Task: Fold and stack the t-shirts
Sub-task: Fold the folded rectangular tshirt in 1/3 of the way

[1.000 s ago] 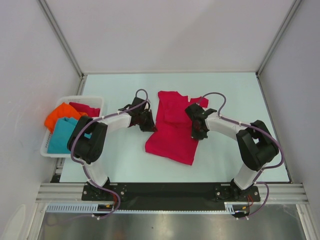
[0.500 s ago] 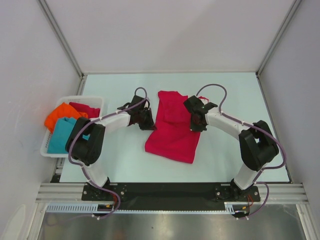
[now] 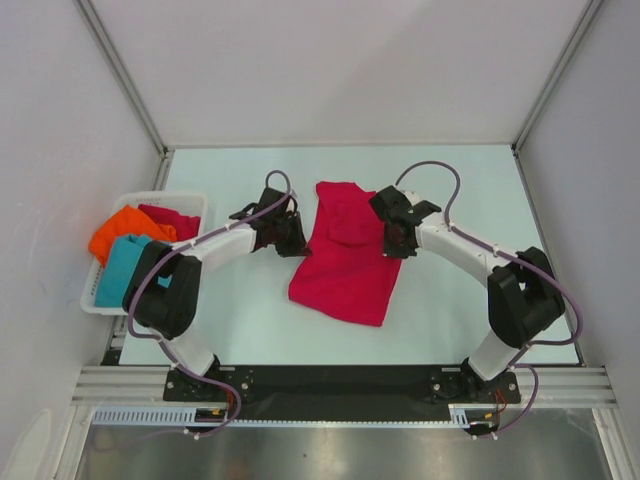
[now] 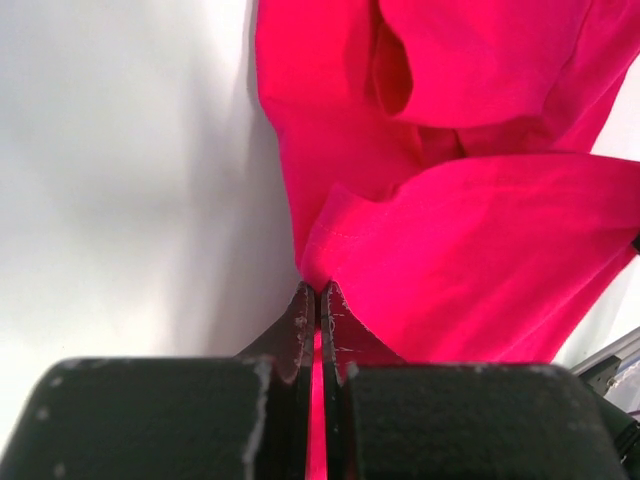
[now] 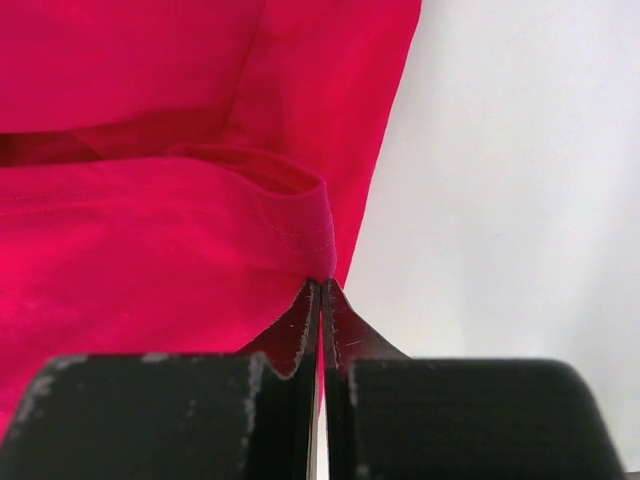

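Crimson t-shirt [image 3: 345,275] is clamped at both side edges by the closed left gripper [image 4: 318,300] and right gripper [image 5: 320,295]; both have been carried farther from the bases; folding is judged underway.

White table [image 3: 450,200] carries 1 crimson t-shirt [image 3: 345,275] and a basket [image 3: 175,195].

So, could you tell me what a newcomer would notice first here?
A crimson t-shirt lies centred on the table, its side edges pinched by the left gripper and the right gripper. At far left, a white basket holds an orange t-shirt, a teal t-shirt and a second crimson t-shirt.
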`<action>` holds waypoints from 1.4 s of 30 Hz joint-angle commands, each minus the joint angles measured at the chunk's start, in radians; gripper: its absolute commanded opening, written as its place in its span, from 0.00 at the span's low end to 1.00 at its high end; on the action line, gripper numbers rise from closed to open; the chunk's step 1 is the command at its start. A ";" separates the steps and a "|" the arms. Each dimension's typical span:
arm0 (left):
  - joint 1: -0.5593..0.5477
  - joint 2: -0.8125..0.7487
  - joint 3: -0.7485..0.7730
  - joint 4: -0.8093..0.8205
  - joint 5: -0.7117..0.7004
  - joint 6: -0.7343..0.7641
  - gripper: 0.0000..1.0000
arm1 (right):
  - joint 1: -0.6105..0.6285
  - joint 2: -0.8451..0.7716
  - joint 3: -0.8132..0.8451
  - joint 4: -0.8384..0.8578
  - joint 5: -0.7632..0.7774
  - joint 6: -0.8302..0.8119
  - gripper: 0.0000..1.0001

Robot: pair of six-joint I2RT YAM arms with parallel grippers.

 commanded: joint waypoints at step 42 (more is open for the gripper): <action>-0.002 0.113 0.157 -0.026 -0.077 0.028 0.04 | -0.021 0.107 0.036 0.002 0.003 -0.016 0.11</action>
